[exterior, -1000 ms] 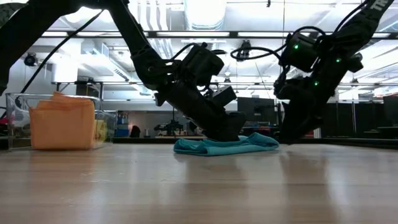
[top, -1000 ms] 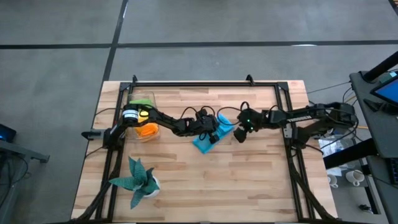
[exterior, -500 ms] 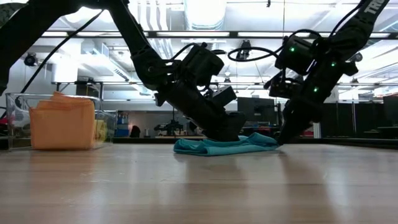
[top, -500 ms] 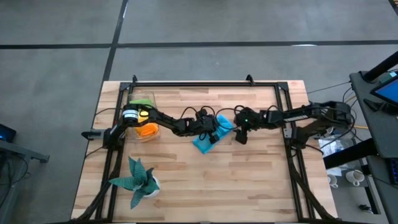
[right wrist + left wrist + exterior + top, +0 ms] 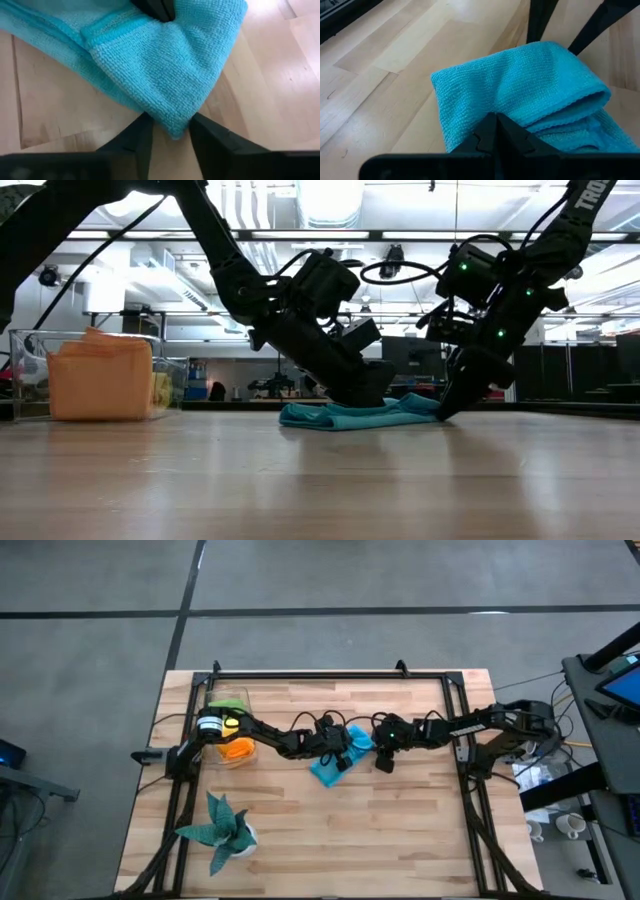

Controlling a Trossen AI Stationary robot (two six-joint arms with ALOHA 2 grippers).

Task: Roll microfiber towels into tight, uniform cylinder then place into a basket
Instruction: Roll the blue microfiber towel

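Wooden table: blue towel mid-table, clear basket, potted plant, black frame.

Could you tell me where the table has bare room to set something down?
The near half of the table, between the plant and the right frame rail, is bare. It is crowded mid-table, where both grippers meet at the blue towel, and around the basket at far left.

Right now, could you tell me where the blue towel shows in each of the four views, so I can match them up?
High view: blue towel at table centre, between both arms.
Low view: flat on the table, centre-right, under the arms.
Left wrist view: fills the middle and right, beyond the shut left claw.
Right wrist view: fills the top, one corner between the right claw fingers.
Shared landmark: the left claw resting on the towel.
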